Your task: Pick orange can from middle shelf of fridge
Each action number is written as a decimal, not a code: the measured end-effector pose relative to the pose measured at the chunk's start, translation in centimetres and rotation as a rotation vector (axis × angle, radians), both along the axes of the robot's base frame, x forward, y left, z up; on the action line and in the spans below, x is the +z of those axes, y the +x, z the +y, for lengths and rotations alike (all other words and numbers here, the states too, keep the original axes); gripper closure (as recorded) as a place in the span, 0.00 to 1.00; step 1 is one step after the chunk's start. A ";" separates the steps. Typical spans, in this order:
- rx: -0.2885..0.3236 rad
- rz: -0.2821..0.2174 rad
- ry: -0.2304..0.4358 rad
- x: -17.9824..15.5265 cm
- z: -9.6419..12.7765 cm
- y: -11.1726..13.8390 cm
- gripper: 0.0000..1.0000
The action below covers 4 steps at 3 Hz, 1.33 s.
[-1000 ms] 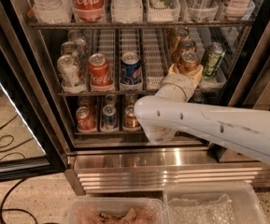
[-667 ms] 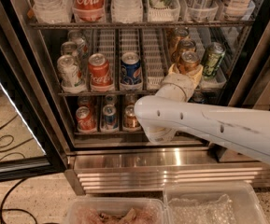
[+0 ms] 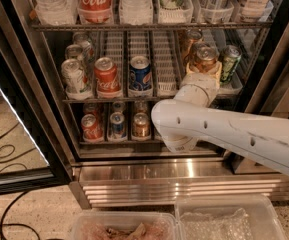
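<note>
coca-cola can (image 3: 107, 76) at left, gripper (image 3: 202, 75) at orange can (image 3: 205, 58), middle shelf (image 3: 159, 98), can gripped

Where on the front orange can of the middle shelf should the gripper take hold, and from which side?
Grip the orange can across its round side wall, coming straight from the open front of the fridge. It is held just off the middle shelf, a green can close beside it and another can behind, so the front looks the freest side. The gripper is closed on it.
</note>
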<state>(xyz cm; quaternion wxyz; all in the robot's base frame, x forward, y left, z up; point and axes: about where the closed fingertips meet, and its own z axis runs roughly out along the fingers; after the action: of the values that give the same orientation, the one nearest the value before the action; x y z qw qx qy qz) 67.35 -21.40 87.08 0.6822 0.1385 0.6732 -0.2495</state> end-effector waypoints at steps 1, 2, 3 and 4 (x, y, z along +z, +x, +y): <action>0.052 -0.018 0.017 0.2 -0.9 -0.4 1.00; 0.113 -0.082 0.049 0.8 -4.0 -2.5 1.00; 0.113 -0.082 0.049 0.8 -4.0 -2.5 1.00; 0.144 -0.079 0.065 1.0 -3.6 -2.8 1.00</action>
<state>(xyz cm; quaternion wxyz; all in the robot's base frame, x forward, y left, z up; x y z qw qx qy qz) 64.59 -25.03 88.05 0.7195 0.1215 0.6617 -0.1724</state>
